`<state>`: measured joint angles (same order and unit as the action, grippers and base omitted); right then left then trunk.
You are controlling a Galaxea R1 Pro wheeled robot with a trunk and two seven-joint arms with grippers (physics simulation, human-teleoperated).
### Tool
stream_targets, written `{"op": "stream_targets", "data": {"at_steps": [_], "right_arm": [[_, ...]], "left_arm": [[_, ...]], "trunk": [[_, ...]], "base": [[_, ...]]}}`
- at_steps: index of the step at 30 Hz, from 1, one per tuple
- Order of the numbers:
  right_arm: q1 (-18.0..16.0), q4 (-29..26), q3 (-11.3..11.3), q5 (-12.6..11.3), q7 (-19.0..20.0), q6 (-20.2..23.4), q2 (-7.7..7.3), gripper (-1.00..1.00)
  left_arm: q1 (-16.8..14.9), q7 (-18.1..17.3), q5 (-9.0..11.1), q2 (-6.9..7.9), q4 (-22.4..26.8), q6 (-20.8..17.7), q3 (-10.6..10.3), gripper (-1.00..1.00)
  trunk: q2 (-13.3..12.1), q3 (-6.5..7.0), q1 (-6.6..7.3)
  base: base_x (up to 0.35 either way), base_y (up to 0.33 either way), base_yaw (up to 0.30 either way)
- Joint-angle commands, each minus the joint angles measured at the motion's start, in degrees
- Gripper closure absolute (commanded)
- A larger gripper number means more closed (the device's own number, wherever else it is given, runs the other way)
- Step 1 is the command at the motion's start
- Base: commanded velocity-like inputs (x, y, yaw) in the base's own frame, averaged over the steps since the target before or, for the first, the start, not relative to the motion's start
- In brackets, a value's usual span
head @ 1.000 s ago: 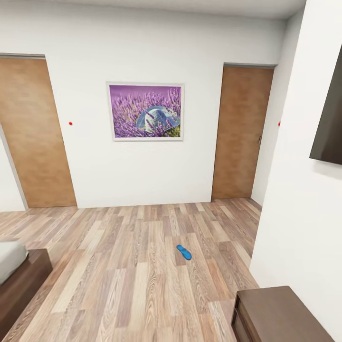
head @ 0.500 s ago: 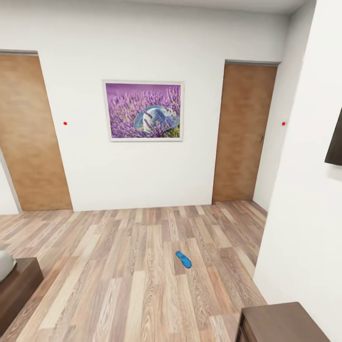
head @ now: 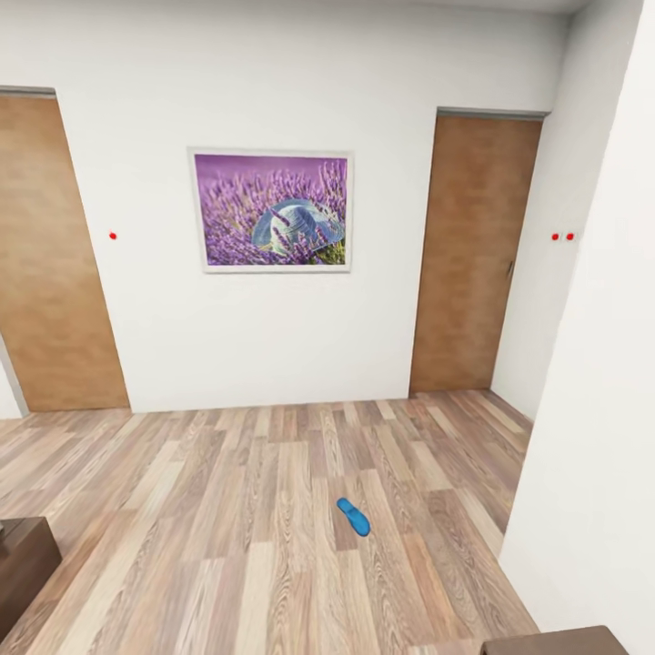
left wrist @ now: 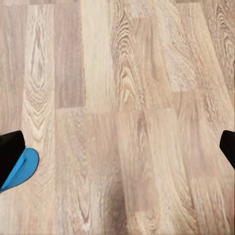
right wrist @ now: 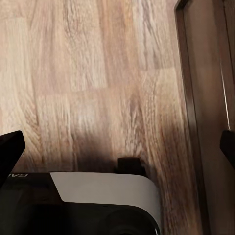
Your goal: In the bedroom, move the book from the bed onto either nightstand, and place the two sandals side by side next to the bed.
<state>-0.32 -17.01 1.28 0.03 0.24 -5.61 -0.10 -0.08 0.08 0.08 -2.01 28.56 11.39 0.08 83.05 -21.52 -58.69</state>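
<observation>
- Your head camera faced a white wall [head: 273, 82] of the bedroom, with a framed lavender picture [head: 271, 210] hung between two brown wooden doors, one at the left [head: 50, 264] and one at the right [head: 473, 259].
- One blue sandal [head: 353, 516] lay flat on the wood-plank floor [head: 209, 509], out in the open, well apart from the wall ahead and nearer the white wall at your right.
- A dark brown corner of the bed frame [head: 23, 569] showed at the lower left edge, and a sliver of a dark brown furniture top [head: 555, 640] sat at the bottom right; which piece of furniture that was, you could not tell from so little.
- Small red dots marked the walls, one left of the picture [head: 113, 236] and a pair by the right door [head: 562, 236].
- In your left wrist view, the left gripper [left wrist: 120, 152] had its jaws apart, nothing between them but floor planks; a rounded blue sandal end [left wrist: 22, 169] peeked out beside one dark fingertip [left wrist: 10, 154].
- In your right wrist view, the right gripper [right wrist: 120, 147] also had its jaws wide apart and empty, above the floor and a dark wooden furniture edge [right wrist: 205, 107], with part of the robot's own body [right wrist: 88, 205] below.
</observation>
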Motion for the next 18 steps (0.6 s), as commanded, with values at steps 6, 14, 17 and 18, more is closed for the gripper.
{"op": "stream_targets", "data": {"at_steps": [6,14,17,18], "right_arm": [[-0.03,0.04,0.13,-0.03,0.03,-0.20,0.01,-1.00],[-0.03,0.04,0.13,-0.09,0.03,-0.20,0.01,-1.00],[-0.03,0.04,0.14,-0.17,0.03,-0.20,0.01,-1.00],[-0.03,0.04,0.14,-0.17,0.03,-0.20,0.01,-1.00]], "left_arm": [[-0.01,0.01,0.01,-0.01,0.04,0.13,0.01,-1.00],[-0.01,0.01,0.01,-0.01,0.00,0.13,0.01,-1.00],[-0.01,0.01,0.01,-0.01,0.00,0.13,0.01,-1.00],[-0.01,0.01,0.01,-0.01,0.00,0.13,0.01,-1.00]], "trunk": [[0.03,-0.06,-0.04],[0.03,-0.06,-0.04],[0.03,-0.06,-0.04],[0.03,-0.06,-0.04]], "base": [[0.327,0.000,0.000],[0.328,0.000,0.000],[0.327,0.000,0.000],[0.328,0.000,0.000]]}}
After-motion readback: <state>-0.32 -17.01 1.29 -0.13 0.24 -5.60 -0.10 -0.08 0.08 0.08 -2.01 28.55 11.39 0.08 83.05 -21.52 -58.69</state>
